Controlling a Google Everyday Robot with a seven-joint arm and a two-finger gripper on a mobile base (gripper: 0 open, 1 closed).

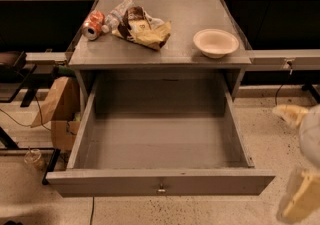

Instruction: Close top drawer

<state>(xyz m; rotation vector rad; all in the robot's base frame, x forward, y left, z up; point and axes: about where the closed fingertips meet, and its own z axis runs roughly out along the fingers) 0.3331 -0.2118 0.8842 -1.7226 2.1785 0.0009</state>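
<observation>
The top drawer [160, 181] of the grey cabinet stands pulled all the way out toward me. Its wide flat grey front carries a small metal knob [161, 187] at the centre. Its deep grey tray [160, 139] holds nothing. My gripper [300, 169] is a blurred cream and white shape at the right edge of the camera view, to the right of the drawer's front corner and apart from it. The two lower drawers are hidden under the open one.
On the cabinet top [185, 24] lie an orange can [93, 24], a clear plastic bottle [116, 14], a chip bag [142, 30] and a cream bowl [216, 42]. An open cardboard box [64, 133] stands left of the cabinet. Dark benches run behind.
</observation>
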